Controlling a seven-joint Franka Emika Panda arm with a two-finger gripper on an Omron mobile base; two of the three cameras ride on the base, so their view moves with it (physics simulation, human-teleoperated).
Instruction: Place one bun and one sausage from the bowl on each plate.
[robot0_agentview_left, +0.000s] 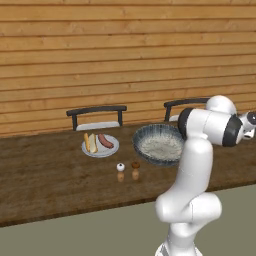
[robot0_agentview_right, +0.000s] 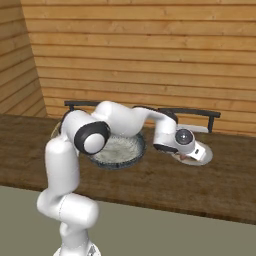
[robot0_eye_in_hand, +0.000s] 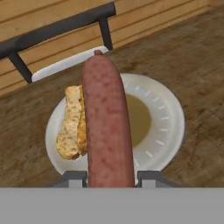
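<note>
End effector clenched on sausage — above plate, beside bun.

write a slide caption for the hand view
Pincer holding a sausage above a plate with a bun.

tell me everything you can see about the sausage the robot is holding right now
The sausage is a thick, reddish-brown cylinder with a mottled skin and rounded tip. The gripper is shut on its near end, and it points away along the hand view. It hangs over the right-hand plate, which already holds a bun; whether sausage and bun touch is unclear.
</note>
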